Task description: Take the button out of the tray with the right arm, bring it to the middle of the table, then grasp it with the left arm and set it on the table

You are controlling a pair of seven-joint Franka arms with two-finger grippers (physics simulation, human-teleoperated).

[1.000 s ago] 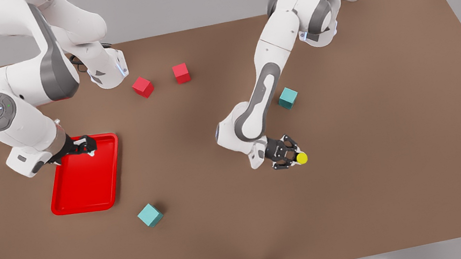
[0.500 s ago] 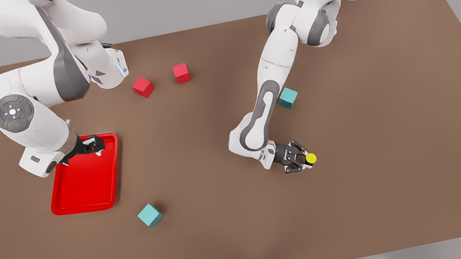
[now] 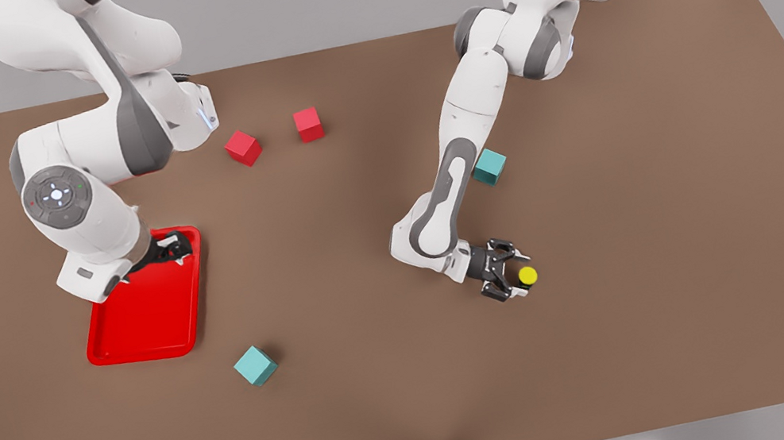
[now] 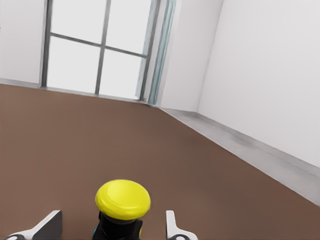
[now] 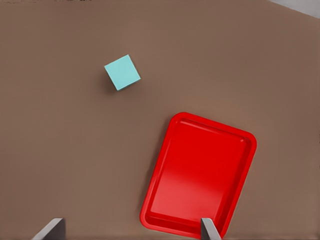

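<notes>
Looking at my feed, the left gripper (image 3: 513, 277) sits lower right of centre in the front view with the button (image 3: 527, 276) between its spread fingers (image 4: 172, 227), not pinched, which I'd guess means it's been set on the table (image 3: 679, 201) as the task wants. It's a tiny dark grey box with a round yellow cap (glossy, domed in the left wrist view). Meanwhile the right gripper (image 3: 173, 251) hangs unclenched and empty over the red tray (image 3: 140, 349) at left, still drifting to the right.
</notes>
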